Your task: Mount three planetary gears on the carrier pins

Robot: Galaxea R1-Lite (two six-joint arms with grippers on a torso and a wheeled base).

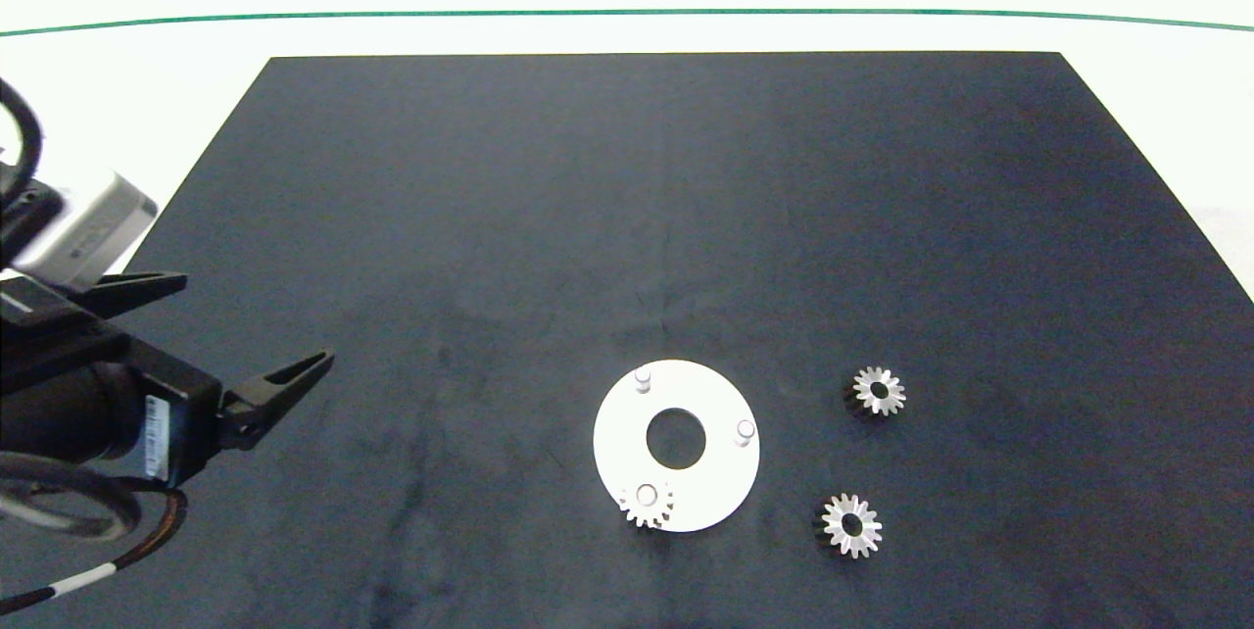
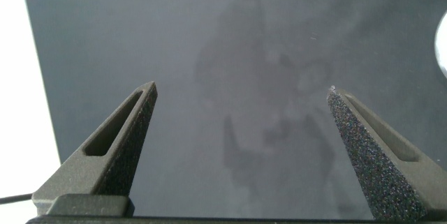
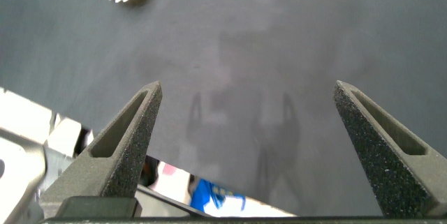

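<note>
Black mat (image 1: 627,217) on the table carries one disc (image 1: 720,482) with three pins (image 1: 745,430): one gear (image 1: 647,505) mounted lower left, two gears (image 1: 879,391) loose right. Left claw (image 1: 257,340) open at left edge; right claw (image 3: 248,123) open.

One small silver planetary gear (image 1: 646,506) sits flat on the near carrier pin (image 1: 646,495) of the white disc (image 1: 710,492), well to the right of the open left gripper (image 1: 257,335); the other two pins (image 1: 643,379) (image 1: 745,431) stand upright and bare. Two more gears (image 1: 878,391) (image 1: 850,525) lie flat on the black mat, farther from that gripper, beyond the disc, apart from each other.
</note>
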